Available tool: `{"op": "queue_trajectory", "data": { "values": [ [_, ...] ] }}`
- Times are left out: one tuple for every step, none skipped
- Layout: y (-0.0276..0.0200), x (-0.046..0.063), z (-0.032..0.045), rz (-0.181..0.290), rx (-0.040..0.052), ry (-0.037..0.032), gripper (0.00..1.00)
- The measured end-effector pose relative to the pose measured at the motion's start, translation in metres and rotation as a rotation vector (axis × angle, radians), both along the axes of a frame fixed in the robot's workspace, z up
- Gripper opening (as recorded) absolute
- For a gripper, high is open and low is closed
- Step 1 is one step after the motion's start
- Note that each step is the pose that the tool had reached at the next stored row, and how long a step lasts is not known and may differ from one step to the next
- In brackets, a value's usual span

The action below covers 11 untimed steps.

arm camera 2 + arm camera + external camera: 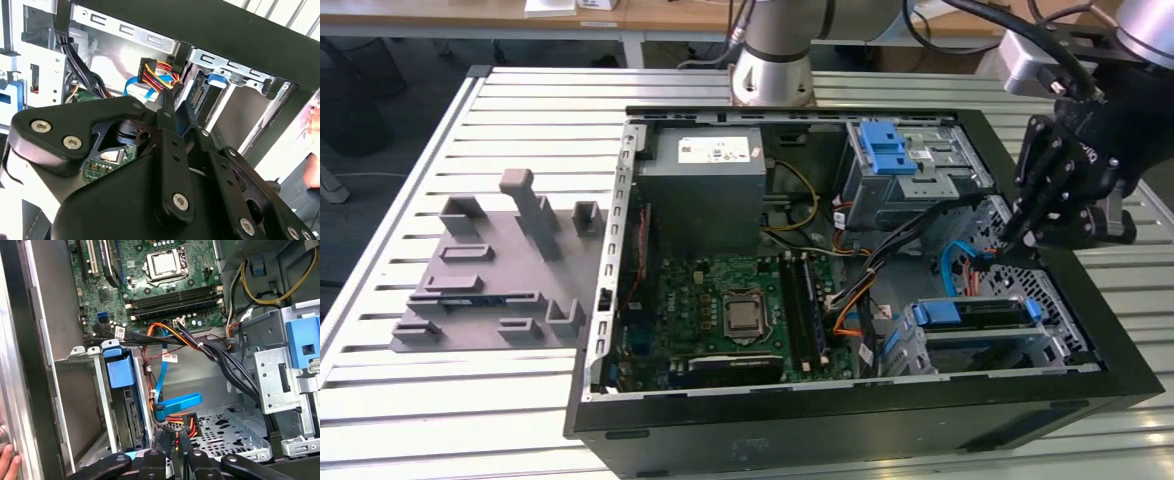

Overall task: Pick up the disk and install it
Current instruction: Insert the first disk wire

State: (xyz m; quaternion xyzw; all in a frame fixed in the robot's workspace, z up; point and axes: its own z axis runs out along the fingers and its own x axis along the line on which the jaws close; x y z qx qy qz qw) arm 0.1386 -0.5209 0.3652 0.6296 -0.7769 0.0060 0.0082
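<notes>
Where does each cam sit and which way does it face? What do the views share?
Exterior view: off the arm, high, looking down into the open case; arm base and pincer show.
First wrist view: on the arm, behind the pincer, facing the motherboard past the drive bay; a person's hand too.
Second wrist view: on the arm, behind the pincer, facing the case's inner wall.
Shared: both wrist views show the pincer and blue cable.

The disk [970, 313] sits slotted in the metal drive cage [1021, 352] inside the open computer case [854, 425], toward the exterior view's lower right. Its blue carrier [120, 371] frames a dark grey body and shows end-on at the cage's mouth in the first wrist view.
</notes>
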Motion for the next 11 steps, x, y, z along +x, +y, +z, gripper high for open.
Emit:
{"op": "queue_trajectory", "data": {
  "values": [
    [0.0007,0.0,-0.0007,-0.005,-0.0005,0.0,0.25],
    [0.0013,0.0001,-0.0013,-0.01,-0.0021,0.0,0.25],
    [0.0019,0.0001,-0.002,-0.014,-0.0045,0.0,0.25],
    [0.0024,0.0,-0.0027,-0.017,-0.008,0.0,0.25],
    [0.003,0.0001,-0.0035,-0.02,-0.0119,0.0,0.25],
    [0.0035,0.0001,-0.0041,-0.023,-0.0149,-0.0001,0.25],
    [0.004,0.0001,-0.0045,-0.024,-0.0178,-0.0001,0.25],
    [0.0044,0.0001,-0.0051,-0.026,-0.0213,-0.0001,0.25],
    [0.0049,0.0001,-0.0058,-0.027,-0.0248,-0.0001,0.25],
    [0.0054,0.0001,-0.0066,-0.027,-0.0266,-0.0002,0.25],
    [0.0059,0.0001,-0.0072,-0.027,-0.0284,-0.0002,0.25]
  ]
}}
